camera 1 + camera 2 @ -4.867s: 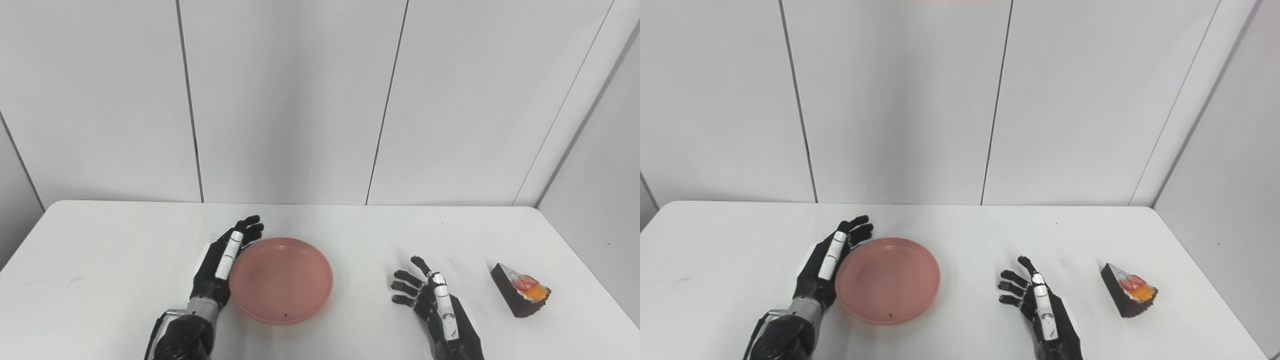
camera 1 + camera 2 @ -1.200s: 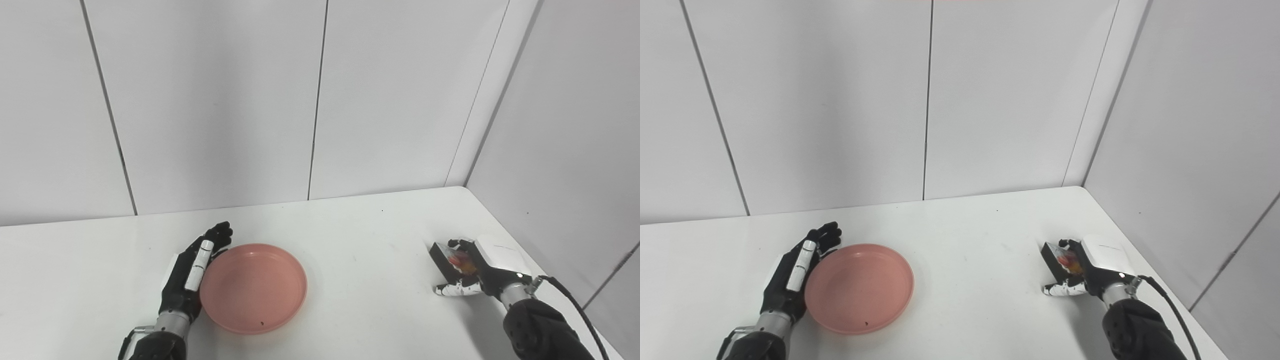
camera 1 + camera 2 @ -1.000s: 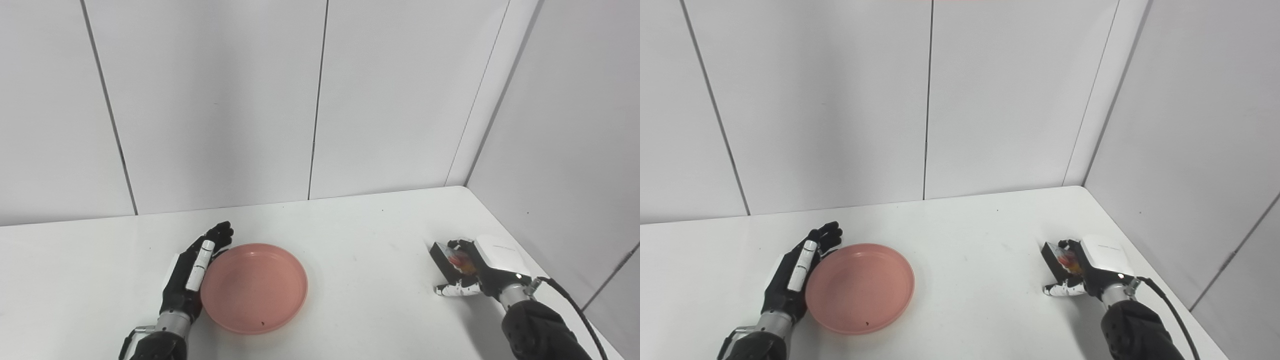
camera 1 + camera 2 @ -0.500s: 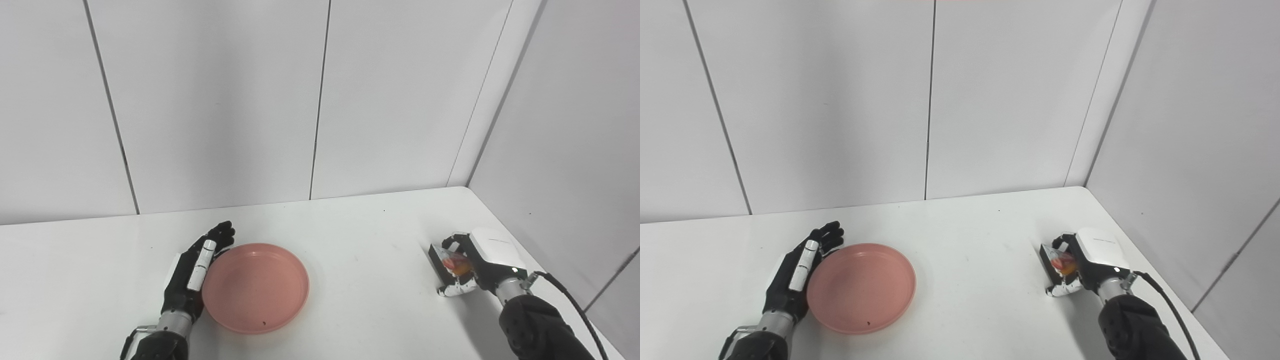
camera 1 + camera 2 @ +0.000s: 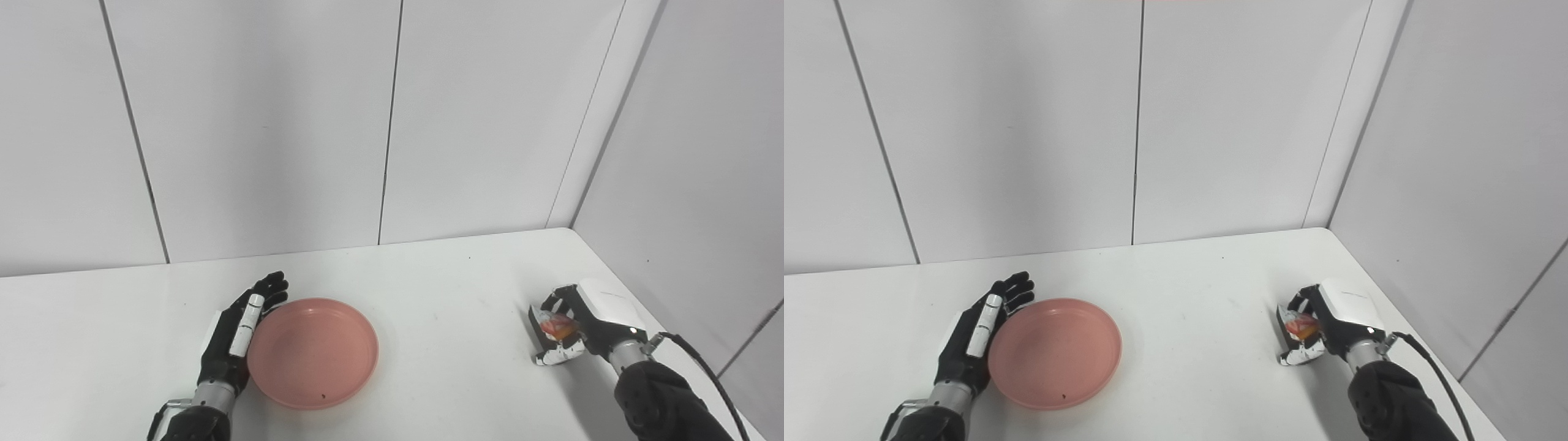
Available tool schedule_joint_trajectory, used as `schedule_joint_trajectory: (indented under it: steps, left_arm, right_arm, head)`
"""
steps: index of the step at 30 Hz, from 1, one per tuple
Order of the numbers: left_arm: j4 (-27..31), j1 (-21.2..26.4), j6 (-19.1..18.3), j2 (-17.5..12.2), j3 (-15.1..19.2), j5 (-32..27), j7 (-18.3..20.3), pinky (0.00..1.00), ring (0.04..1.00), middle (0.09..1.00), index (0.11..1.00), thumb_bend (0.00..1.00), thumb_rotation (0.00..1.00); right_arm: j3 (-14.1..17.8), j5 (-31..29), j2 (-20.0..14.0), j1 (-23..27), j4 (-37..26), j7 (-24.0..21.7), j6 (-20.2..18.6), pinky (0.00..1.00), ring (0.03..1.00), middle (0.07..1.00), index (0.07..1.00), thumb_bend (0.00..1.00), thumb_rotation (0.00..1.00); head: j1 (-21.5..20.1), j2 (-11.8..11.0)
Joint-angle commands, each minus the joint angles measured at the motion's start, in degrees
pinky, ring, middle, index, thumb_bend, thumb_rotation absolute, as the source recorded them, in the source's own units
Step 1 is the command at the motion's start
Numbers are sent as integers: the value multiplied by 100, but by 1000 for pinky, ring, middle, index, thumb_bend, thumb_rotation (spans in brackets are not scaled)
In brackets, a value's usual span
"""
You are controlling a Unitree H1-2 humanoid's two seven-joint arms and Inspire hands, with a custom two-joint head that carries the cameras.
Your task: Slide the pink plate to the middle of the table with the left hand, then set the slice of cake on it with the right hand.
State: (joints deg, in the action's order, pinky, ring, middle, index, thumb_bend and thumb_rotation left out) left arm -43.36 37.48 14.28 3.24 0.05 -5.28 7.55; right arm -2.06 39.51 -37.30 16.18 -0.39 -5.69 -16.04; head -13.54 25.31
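The pink plate (image 5: 312,353) lies flat on the white table (image 5: 429,288) and serves as the reference point for all that follows. The left hand (image 5: 236,334) stands on edge against the plate's left rim, fingers straight and pressed together, palm toward the plate, holding nothing. The slice of cake (image 5: 552,324) is well to the right of the plate, near the table's right edge, and it sits inside the right hand (image 5: 582,327), whose fingers curl over the top and far side while the thumb closes in from the near side. Whether the slice is clear of the table or resting on it cannot be told from either view. The plate reads as light, stiff plastic with a raised rim; it should slide readily on the smooth tabletop under a sideways push at the rim. The slice appears to be a dark wedge with a pale top and red and orange fruit; if real it is soft and easily crushed, if a model it is light and firm, and the views do not settle which. Judgement: hold should be on the two flat dark sides, low down and with moderate pressure, keeping clear of the topping. The plate's inside is bare, so placing is not yet done.
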Motion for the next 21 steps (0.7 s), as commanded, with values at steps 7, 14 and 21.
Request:
schedule_joint_trajectory:
  steps: [7,14,21]
  left_arm:
    - [-311,-58,-22,132,-82,58,-26,804,823,808,749,705,865]
    - [-492,7,122,193,-98,64,-46,797,810,792,744,703,862]
    - [-728,93,276,287,-98,94,-96,782,793,774,722,698,848]
  right_arm:
    - [92,128,-99,416,-1263,-256,-12,254,332,478,492,531,5]
    - [-185,404,323,1067,-1919,-777,-144,241,335,479,490,532,0]
    - [-341,172,525,1410,-1550,-805,269,261,332,478,491,531,3]
  head:
    - [69,-19]
    - [244,-56]
    - [583,-54]
